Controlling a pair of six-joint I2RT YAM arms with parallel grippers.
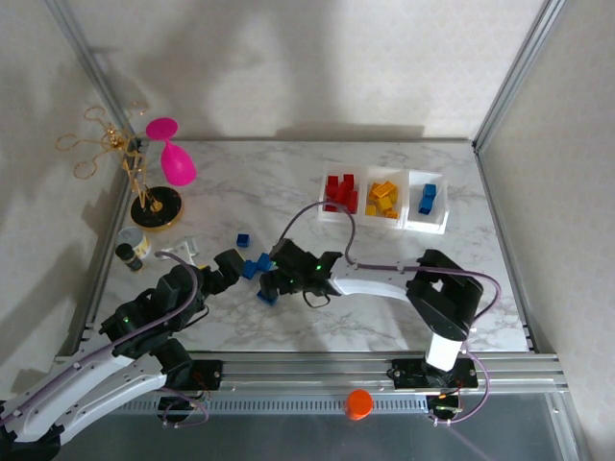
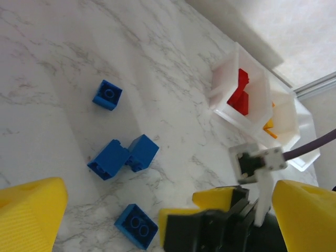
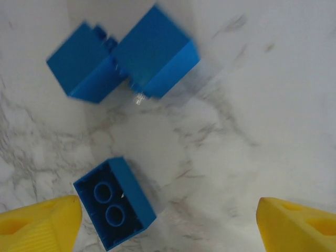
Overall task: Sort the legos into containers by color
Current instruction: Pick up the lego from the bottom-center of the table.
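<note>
Jaws released, my right gripper [image 3: 168, 226] frames the small glossy blue plastic brick [image 3: 115, 210] off-centre, so closing could skid it.

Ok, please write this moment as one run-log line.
left gripper: open, empty | right gripper: open, near upturned blue lego | table: four blue legos loose | containers: red, yellow, blue separated

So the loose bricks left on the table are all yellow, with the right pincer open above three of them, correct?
No. The loose bricks are blue, not yellow; the left wrist view shows all four. The right pincer is indeed open above three of them.
</note>
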